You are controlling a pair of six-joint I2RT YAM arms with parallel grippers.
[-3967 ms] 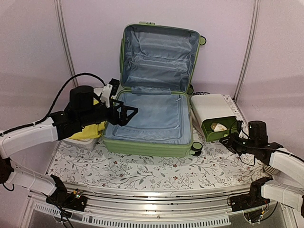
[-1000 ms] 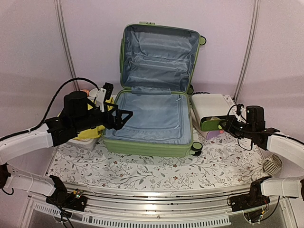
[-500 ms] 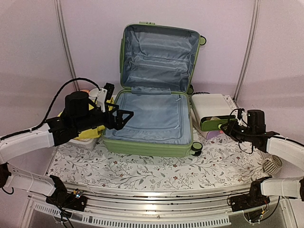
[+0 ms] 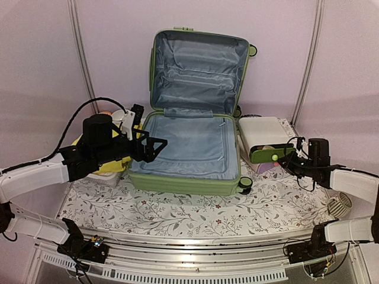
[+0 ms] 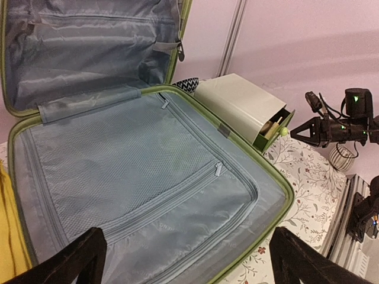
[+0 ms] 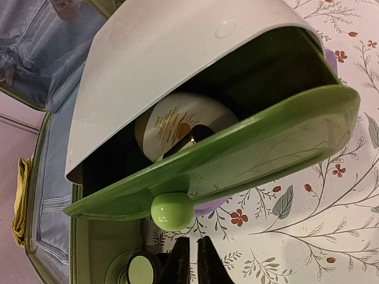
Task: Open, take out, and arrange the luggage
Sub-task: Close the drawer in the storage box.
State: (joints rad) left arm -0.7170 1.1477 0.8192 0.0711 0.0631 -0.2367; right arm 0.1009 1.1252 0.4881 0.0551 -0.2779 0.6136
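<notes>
luggage (image 4: pixel 189 148): it lies open in the middle of the surface (image 4: pixel 177 213). the base is flat and the lid stands upright against the back wall. you see only grey-blue lining and zipped mesh inside, no loose contents.
left fingers (image 5: pixel 83 260): spread wide and holding nothing, they hover over the luggage's front-left corner, well above the rim.
right fingers (image 6: pixel 177 263): nearly together with only a slit between them, holding nothing. they sit right of the luggage, with the tips just short of the green knob (image 6: pixel 170 211).
box (image 4: pixel 263 133): it rests just right of the luggage. its green drawer (image 6: pixel 266 148) is pulled partly out, with a round jar (image 6: pixel 177 127) visible inside.
yellow item (image 4: pixel 115 163): it lies just left of the luggage, partly hidden by your left arm.
how the luggage handles: the shell looks stiff and ribbed, bulky but probably light while empty. the lining is soft and slack, so don't pinch it to move the case.
where to hold: take the green rim of the base, or the handle (image 4: pixel 183 28) on top of the lid.
risks: the wheel (image 4: pixel 244 182) at the front-right corner may let the luggage roll. the upright lid may drop forward if nudged.
</notes>
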